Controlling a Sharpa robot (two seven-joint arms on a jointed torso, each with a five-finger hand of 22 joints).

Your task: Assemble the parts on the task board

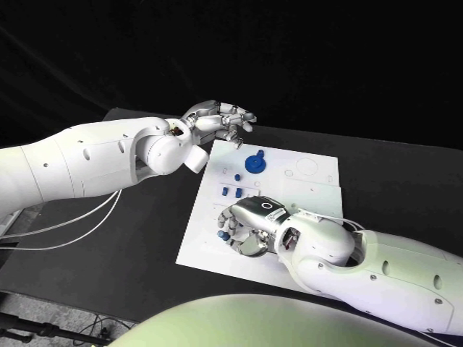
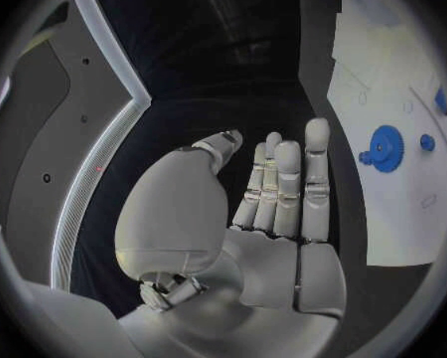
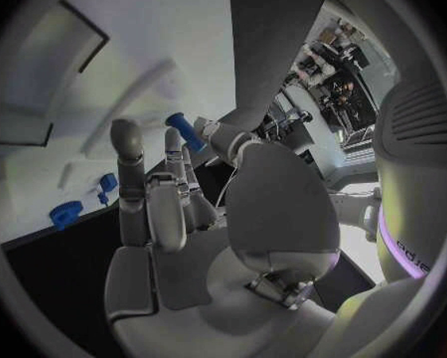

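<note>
The white task board (image 1: 299, 189) lies in the middle of the black table. A blue gear (image 1: 255, 163) sits on its far part, with small blue pegs (image 1: 231, 191) nearer on the board. My right hand (image 1: 250, 228) hovers over the board's near left part and pinches a blue peg (image 3: 187, 131) between thumb and fingers; the peg also shows at the hand's edge (image 1: 223, 235). My left hand (image 1: 219, 119) hangs above the board's far left corner, fingers stretched out (image 2: 283, 183) and holding nothing. The left wrist view shows the gear (image 2: 386, 148) and the board (image 2: 382, 56) beside that hand.
Black table (image 1: 137, 217) stretches left of the board under my left arm. White cables (image 1: 75, 224) trail off the table's left side. The right wrist view shows the gear (image 3: 67, 213) and a small blue peg (image 3: 107, 183) beyond the fingers.
</note>
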